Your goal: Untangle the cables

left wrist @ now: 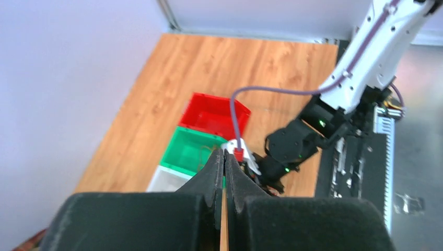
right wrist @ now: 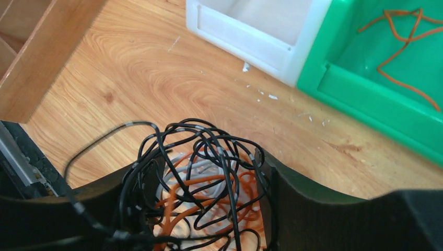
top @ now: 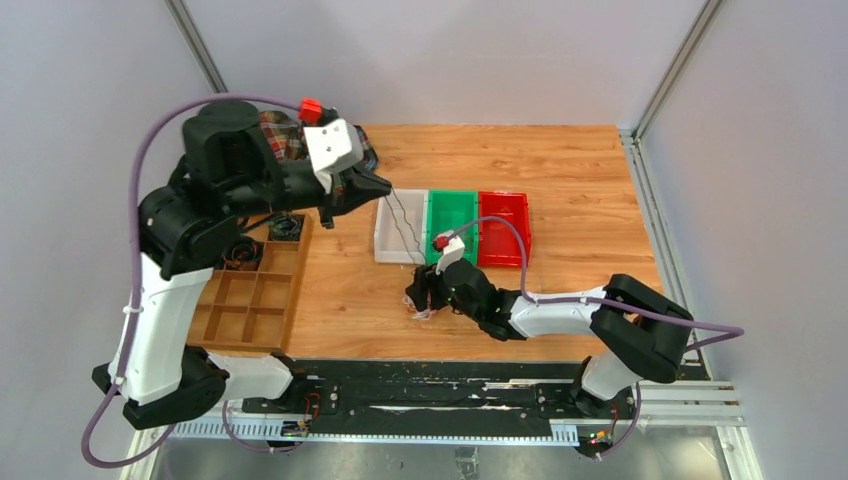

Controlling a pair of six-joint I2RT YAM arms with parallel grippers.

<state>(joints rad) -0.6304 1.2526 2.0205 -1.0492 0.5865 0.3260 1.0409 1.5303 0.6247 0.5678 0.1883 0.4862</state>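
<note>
The cables are a fist-sized tangle of black, orange and white wires [right wrist: 203,178] on the wooden table, near the front in the top view [top: 422,310]. My right gripper [right wrist: 206,162] is low over the table [top: 425,298], its two fingers closed against both sides of the bundle. My left gripper [top: 380,186] is raised and shut [left wrist: 224,154]. Thin black cable strands [top: 400,225] run from its tip over the white bin [top: 384,245] to the bundle. One orange cable [right wrist: 402,47] lies in the green bin [right wrist: 365,99].
White, green [top: 452,200] and red [top: 503,228] bins stand side by side mid-table, just behind the right gripper. A wooden compartment tray [top: 255,300] with dark coiled rolls [top: 240,252] is at the left. A plaid cloth [top: 285,135] lies at the back left.
</note>
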